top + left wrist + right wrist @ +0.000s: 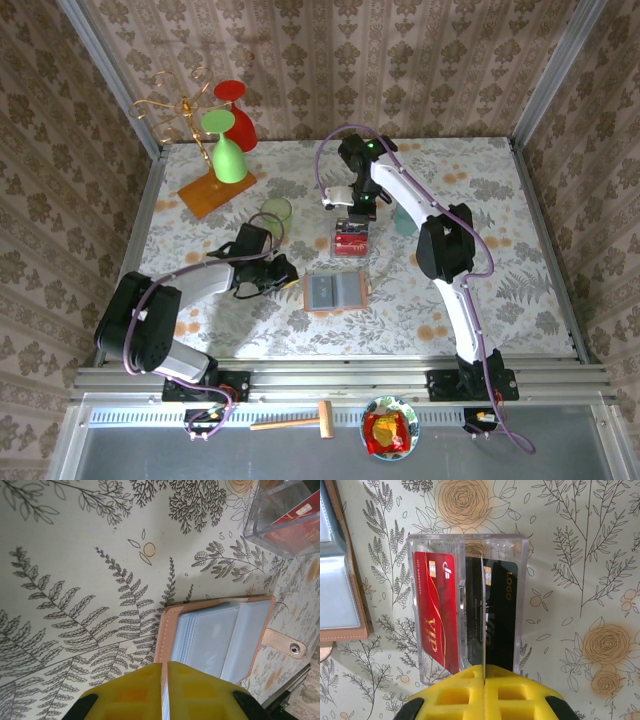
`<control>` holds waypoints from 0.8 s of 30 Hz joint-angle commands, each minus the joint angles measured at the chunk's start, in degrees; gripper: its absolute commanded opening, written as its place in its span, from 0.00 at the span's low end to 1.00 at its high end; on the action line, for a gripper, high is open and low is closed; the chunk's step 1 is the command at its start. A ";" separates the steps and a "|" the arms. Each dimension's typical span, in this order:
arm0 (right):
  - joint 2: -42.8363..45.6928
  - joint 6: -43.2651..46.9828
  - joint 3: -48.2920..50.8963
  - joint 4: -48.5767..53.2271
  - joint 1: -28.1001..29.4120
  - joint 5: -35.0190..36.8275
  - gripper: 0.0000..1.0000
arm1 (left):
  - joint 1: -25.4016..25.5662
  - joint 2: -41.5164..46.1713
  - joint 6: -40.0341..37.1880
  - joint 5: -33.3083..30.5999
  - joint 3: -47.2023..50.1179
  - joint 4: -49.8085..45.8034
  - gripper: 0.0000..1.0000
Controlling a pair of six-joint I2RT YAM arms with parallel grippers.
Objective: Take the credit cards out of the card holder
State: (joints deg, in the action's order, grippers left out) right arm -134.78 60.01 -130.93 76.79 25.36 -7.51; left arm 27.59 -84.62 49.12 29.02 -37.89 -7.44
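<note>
The right gripper (483, 672) is pinched shut on 1 credit card (483, 605), which stands on edge so that its thin pale rim runs from the fingertips toward 12 o'clock. Directly below it lies the clear box (470, 542), its long axis along that same 6-to-12 line. A red card (436, 605) lies flat in the box at 9 o'clock of the held card, and a black card (502, 610) lies under it and out to 3 o'clock. The release looks to turn on this: card and box line up lengthwise, so the card should drop straight in. In the top view the card holder (335, 291) lies open on the table (480, 200) at 6 o'clock of the box. The left gripper (164, 670), the nearer to it, is nearly closed just off its 9 o'clock edge, not pinning it
</note>
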 commanded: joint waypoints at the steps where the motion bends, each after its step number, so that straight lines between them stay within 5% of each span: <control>1: -1.18 0.12 -1.63 2.83 -0.24 -0.46 0.12 | -0.52 -0.96 -1.60 1.50 -1.65 -0.84 0.12; 14: 3.03 -3.12 -0.30 2.28 -0.23 0.47 0.19 | -0.50 -0.32 -1.57 2.08 -1.22 -0.29 0.12; 24: 11.78 -13.62 12.22 -7.94 1.29 0.52 0.20 | 0.91 -0.18 -0.37 2.55 -0.43 2.29 0.12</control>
State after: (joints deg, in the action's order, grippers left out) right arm -127.13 52.10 -121.43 72.66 25.87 -7.42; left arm 27.83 -85.36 48.82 30.48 -37.98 -6.59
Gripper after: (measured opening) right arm 0.196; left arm 0.118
